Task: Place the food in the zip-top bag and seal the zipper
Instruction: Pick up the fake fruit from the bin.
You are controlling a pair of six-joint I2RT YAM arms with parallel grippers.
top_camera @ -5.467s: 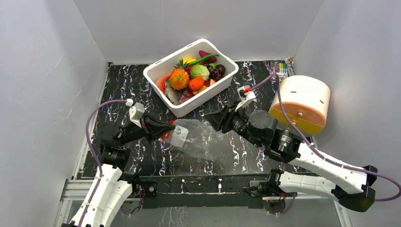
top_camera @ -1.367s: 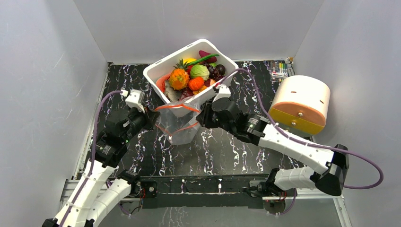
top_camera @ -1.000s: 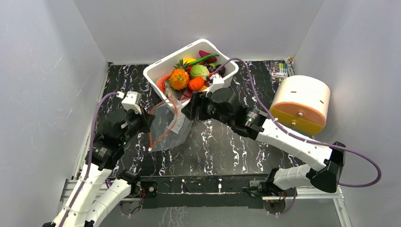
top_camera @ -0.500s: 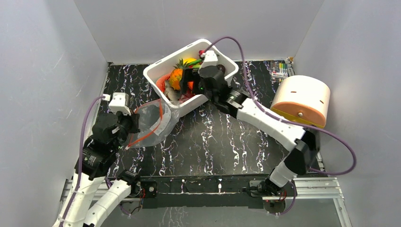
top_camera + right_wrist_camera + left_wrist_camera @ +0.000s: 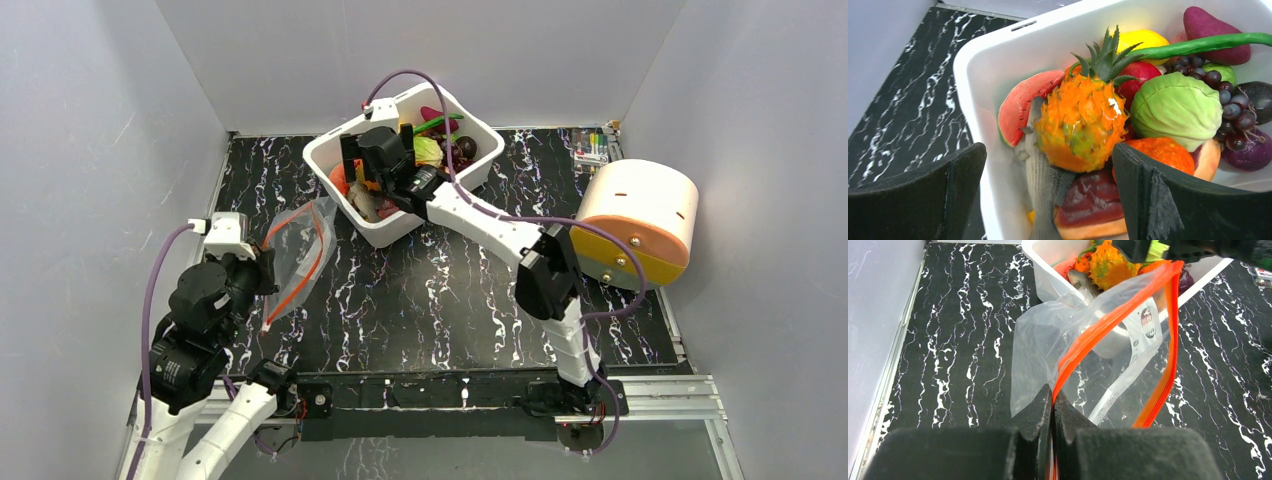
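The zip-top bag (image 5: 300, 250) hangs clear and empty at the left of the table, its mouth gaping. My left gripper (image 5: 1053, 395) is shut on the red-orange zipper (image 5: 1108, 322) midway along one side. The food lies piled in a white tub (image 5: 330, 150) at the back. My right gripper (image 5: 1048, 150) is open over the tub's left end, with a spiky orange pineapple (image 5: 1080, 122) between and beyond its fingers, untouched. Around it lie a green cabbage (image 5: 1175, 107), purple grapes (image 5: 1233, 115), a watermelon slice (image 5: 1020, 105), a grey fish (image 5: 1043, 190) and an orange round fruit (image 5: 1160, 152).
A beige and yellow cylinder (image 5: 635, 215) sits at the right edge of the table. A small packet of coloured items (image 5: 595, 145) lies at the back right corner. Grey walls close in the table on three sides.
My right gripper let go of the bag's mouth, swung back over the tub and opened wide. My left gripper carried the bag left, away from the tub.
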